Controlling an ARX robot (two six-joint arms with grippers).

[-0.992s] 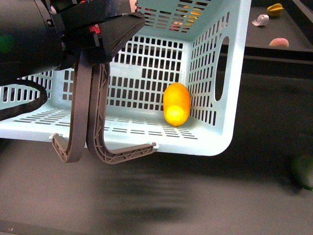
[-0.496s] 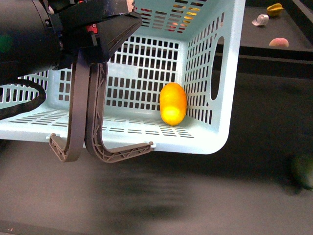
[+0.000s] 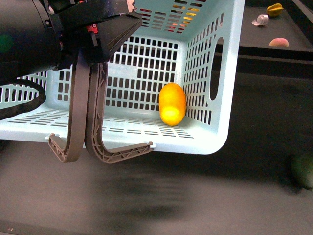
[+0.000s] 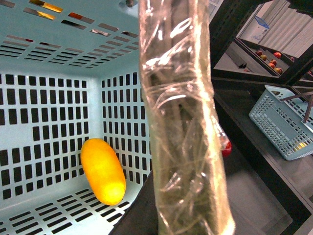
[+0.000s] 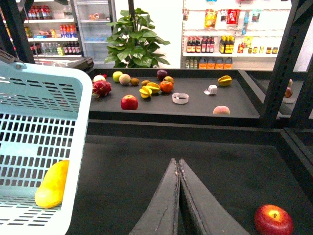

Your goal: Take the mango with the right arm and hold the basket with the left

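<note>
left gripper [image 3: 93, 148]: fingers pressed close, clamped on near rim of tilted basket [image 3: 234, 58] | right gripper [image 5: 178, 164]: pressed together, nothing held, above dark surface [image 5: 234, 166] | mango [image 3: 172, 104]: inside basket, in corner beside perforated side wall

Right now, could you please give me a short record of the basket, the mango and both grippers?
basket: light blue, slotted walls
mango: inside the basket, by its right wall
left gripper: fingers hooked at the basket's near rim
right gripper: fingers shut, empty, above the dark surface
red apple: on the dark surface beside the right gripper
</note>
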